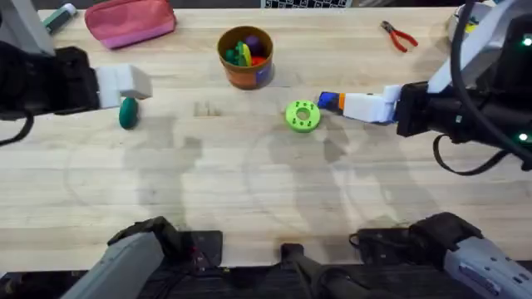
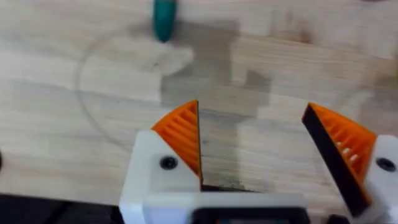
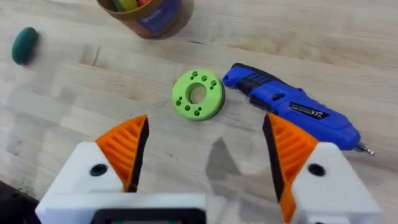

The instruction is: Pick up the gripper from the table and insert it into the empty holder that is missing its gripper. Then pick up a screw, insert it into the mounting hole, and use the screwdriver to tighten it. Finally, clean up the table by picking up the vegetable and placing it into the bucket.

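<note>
the table [image 1: 249,191] is seen from overhead with the bucket [image 1: 246,58] standing near its far edge, toy pieces showing at the rim. the vegetable [image 1: 127,113] is found lying on the wood to the left, just beside the white tip of the left gripper [image 1: 125,83], which is held above it; in the left wrist view the vegetable [image 2: 165,18] is seen ahead of the left gripper [image 2: 270,152], whose orange pads [image 2: 181,132] are spread wide apart with nothing between them. a green disc [image 1: 302,115] is placed near the middle of the table, and the right gripper [image 1: 353,104] is held just to its right. in the right wrist view the screwdriver [image 3: 292,109] is seen lying flat on the wood beside the disc [image 3: 198,94], apart from it, with its silver bit pointing away from the disc. the right gripper [image 3: 205,155] is released, its pads [image 3: 127,146] wide apart above bare wood. red pliers [image 1: 400,36] and a pink pouch [image 1: 130,21] are seen along the far edge.
</note>
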Controlling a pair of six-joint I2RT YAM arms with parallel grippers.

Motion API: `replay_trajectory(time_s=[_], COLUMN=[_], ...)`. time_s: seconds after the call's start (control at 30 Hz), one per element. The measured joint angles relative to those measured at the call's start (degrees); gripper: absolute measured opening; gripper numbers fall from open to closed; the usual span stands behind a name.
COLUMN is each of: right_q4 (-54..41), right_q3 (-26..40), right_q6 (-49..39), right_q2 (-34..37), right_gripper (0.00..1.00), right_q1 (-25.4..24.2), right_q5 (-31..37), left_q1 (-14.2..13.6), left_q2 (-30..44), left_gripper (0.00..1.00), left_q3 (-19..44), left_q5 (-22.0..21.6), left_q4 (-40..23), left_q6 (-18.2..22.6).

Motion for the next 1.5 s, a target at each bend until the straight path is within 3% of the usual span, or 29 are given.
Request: replay_trajectory(time_s=[0.17,0.27,0.47,0.6,0.83,0.97,1.2,1.5], right_q4=[0.0,0.0,0.0,-0.7,-2.4,-1.5,-1.5,-1.5], right_q3=[0.0,0.0,0.0,0.0,0.0,0.0,0.0,0.0], right_q6=[0.0,0.0,0.0,0.0,0.0,0.0,0.0,0.0], right_q2=[0.0,0.0,0.0,0.0,0.0,0.0,0.0,0.0], right_gripper=[0.994,0.994,0.994,0.994,0.994,0.994,0.994,0.994], right_q1=[0.0,0.0,0.0,0.0,0.0,0.0,0.0,0.0], right_q5=[0.0,0.0,0.0,0.0,0.0,0.0,0.0,0.0], left_q1=[7.7,11.1,14.6,14.7,14.7,14.7,14.2,11.2], left_q2=[8.0,12.3,19.1,24.7,39.5,45.1,50.6,54.0], left_gripper=[0.985,0.985,0.985,0.986,0.988,0.99,0.958,0.94], left_q3=[0.0,0.0,0.0,0.9,11.5,13.8,13.8,14.2], left_q5=[-2.0,-2.7,-2.0,-0.7,0.4,0.4,0.3,-2.1], left_q4=[1.7,5.6,12.0,12.6,10.8,10.4,11.0,12.8], left_q6=[1.0,4.0,11.7,17.3,24.3,27.9,30.3,30.7])
